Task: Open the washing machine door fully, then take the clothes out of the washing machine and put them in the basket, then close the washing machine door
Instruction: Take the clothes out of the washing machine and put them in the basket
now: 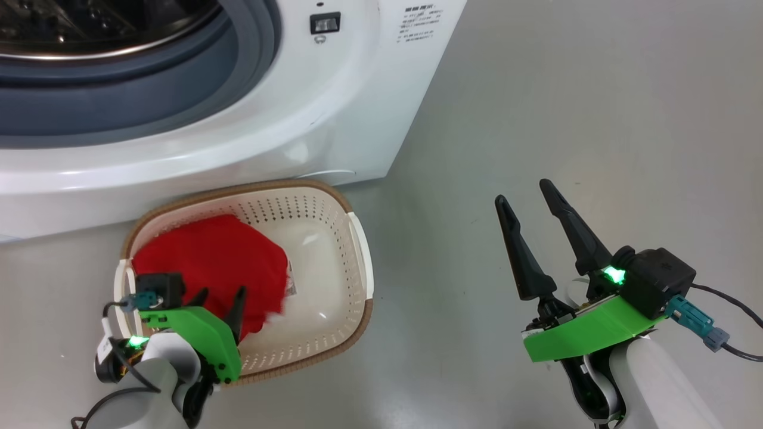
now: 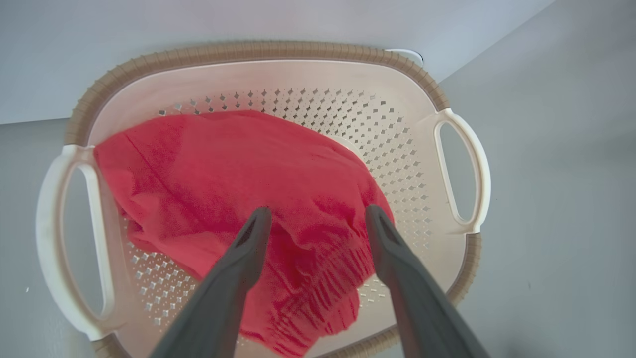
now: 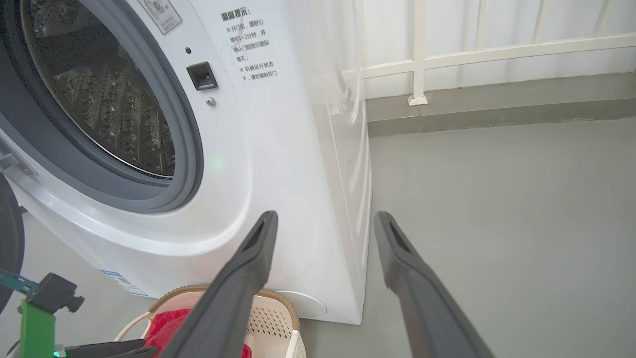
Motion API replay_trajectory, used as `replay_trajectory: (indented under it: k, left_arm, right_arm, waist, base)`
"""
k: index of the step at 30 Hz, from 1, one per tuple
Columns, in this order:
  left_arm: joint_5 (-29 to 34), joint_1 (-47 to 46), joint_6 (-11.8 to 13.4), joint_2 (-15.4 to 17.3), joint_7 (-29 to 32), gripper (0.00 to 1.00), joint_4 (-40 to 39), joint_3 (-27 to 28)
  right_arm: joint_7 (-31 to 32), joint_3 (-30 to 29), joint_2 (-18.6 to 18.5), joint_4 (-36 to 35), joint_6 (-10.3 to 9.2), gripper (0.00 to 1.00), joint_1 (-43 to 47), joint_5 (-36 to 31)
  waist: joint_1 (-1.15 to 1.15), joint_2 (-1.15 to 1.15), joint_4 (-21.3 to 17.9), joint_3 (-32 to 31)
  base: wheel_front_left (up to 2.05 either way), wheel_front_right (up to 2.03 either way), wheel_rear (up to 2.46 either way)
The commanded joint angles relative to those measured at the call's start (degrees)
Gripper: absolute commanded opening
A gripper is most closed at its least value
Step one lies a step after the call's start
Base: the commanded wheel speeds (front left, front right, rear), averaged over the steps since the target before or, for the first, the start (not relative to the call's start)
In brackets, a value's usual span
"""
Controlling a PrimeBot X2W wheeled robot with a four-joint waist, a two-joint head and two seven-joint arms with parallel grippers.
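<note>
The red clothes (image 1: pixel 220 262) lie bunched in the left half of the cream basket (image 1: pixel 316 220), which stands on the floor against the washing machine (image 1: pixel 334 119). My left gripper (image 1: pixel 217 298) hangs just above the heap, open, its fingers (image 2: pixel 248 248) straddling the red clothes (image 2: pixel 238 169) without pinching them. The cloth's near edge looks blurred. My right gripper (image 1: pixel 523 192) is open and empty over bare floor to the right. The steel drum (image 3: pixel 99 99) stands uncovered. A sliver of the black washing machine door (image 3: pixel 9 238) shows at the left edge of the right wrist view.
Grey floor (image 1: pixel 566 107) stretches to the right of the machine. A white railing and a low kerb (image 3: pixel 497 104) close it off behind. The basket's two handles (image 2: pixel 464 169) stick out at its sides. A cable (image 1: pixel 733 310) trails from my right wrist.
</note>
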Motion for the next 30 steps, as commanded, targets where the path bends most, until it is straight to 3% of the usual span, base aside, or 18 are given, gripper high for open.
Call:
replay_trajectory:
  k: [1, 14, 21, 30]
  left_arm:
    - [-0.81, 1.09, -0.32, 2.26, -1.28, 1.00, -0.97, 0.74]
    - [-5.90, 4.42, -0.32, 4.10, -6.97, 1.00, -6.63, -0.20]
    - [-0.33, 7.12, 0.43, 5.47, -7.02, 1.00, -16.87, 7.35]
    - [9.58, 15.28, 0.08, 3.35, -7.03, 1.00, -32.25, 18.55]
  right_arm:
    - [-0.36, 1.26, 0.04, -1.17, 0.37, 1.00, 0.08, 1.12]
    - [-0.36, 0.04, 0.04, 0.77, 0.37, 1.00, 1.34, 0.19]
    - [-0.36, -0.85, 0.04, 1.58, 0.37, 1.00, 1.76, -0.73]
    - [-0.36, -3.57, 0.04, 2.21, 0.37, 1.00, 2.48, -2.34]
  waist:
    - [0.00, 0.00, 0.11, -0.78]
    - [0.00, 0.00, 3.39, -7.08]
    - [0.00, 0.00, 4.92, -9.61]
    - [0.00, 0.00, 6.43, -13.69]
  base:
    - [0.00, 0.00, 0.00]
    - [0.00, 0.00, 0.00]
    - [0.00, 0.00, 0.00]
    - [0.00, 0.00, 0.00]
